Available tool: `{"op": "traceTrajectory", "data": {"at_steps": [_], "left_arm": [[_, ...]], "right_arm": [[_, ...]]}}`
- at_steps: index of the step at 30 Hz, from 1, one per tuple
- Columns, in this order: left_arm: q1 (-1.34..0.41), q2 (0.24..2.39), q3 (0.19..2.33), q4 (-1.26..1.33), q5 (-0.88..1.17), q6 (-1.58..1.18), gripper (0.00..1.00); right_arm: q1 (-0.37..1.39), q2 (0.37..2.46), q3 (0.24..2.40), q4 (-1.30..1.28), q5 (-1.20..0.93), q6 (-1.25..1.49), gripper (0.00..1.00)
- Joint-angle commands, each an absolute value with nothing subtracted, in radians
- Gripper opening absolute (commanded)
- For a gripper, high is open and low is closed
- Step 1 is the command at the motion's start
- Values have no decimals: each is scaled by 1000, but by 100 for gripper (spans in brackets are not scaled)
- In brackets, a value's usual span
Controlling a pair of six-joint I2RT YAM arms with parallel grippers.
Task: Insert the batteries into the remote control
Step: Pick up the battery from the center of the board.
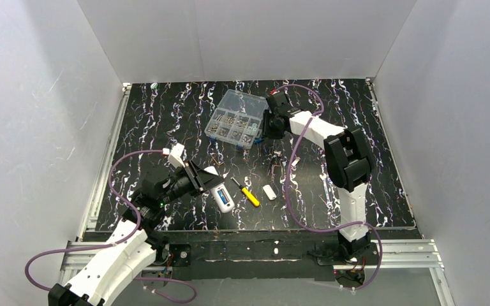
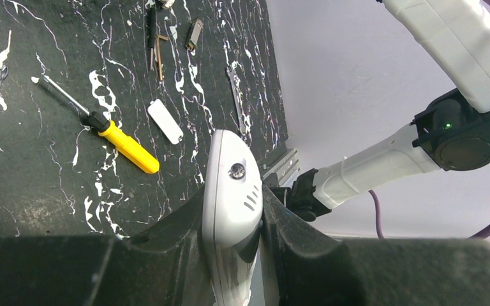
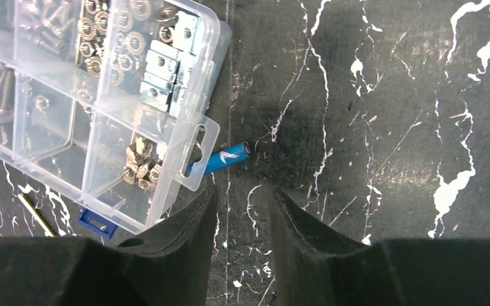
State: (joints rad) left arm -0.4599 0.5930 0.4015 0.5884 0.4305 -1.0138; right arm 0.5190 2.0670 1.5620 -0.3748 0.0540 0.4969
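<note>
At about 7 o'clock on the desk (image 1: 166, 115), nearest the arm bases, the left fingers (image 1: 205, 183) are clamped on the remote (image 2: 233, 185). They grip it across its width, with its rounded end sticking out past them. The top view shows a blue patch on the remote's upper face. This may be a cell already seated, but it is too small to be sure. At 3 o'clock from the remote lie the screwdriver (image 1: 247, 193) and then the small white cover (image 1: 268, 192), both loose on the desk and apart from each other. Farther out, near 12 o'clock, the right fingers (image 1: 268, 131) hang low over the desk beside the clear box (image 3: 102, 95). They stand apart with nothing between them. One blue battery (image 3: 226, 157) lies flat at roughly 11 o'clock from their gap, just ahead of the tips, with one end tucked under the box's latch tab. The step in hand looks like fetching this battery while the remote is held ready. The next move calls for shifting the right fingers forward and a touch toward 11 o'clock so they straddle the exposed end. They then need to close on the cell without catching the tab or nudging the box, draw it out sideways, and carry it back toward 7 o'clock.
</note>
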Motion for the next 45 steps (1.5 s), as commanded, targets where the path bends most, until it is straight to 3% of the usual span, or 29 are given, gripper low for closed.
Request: {"op": "traceTrajectory", "data": {"at_steps": [1, 16, 45], "left_arm": [[-454, 573, 437, 629, 454, -1012, 0], [-454, 560, 433, 623, 446, -1014, 0], [-455, 562, 432, 638, 442, -1025, 0]], "right_arm": [[518, 2099, 1629, -419, 96, 588, 45], [538, 2116, 1639, -413, 135, 714, 56], [578, 2206, 1738, -495, 180, 821, 58]]}}
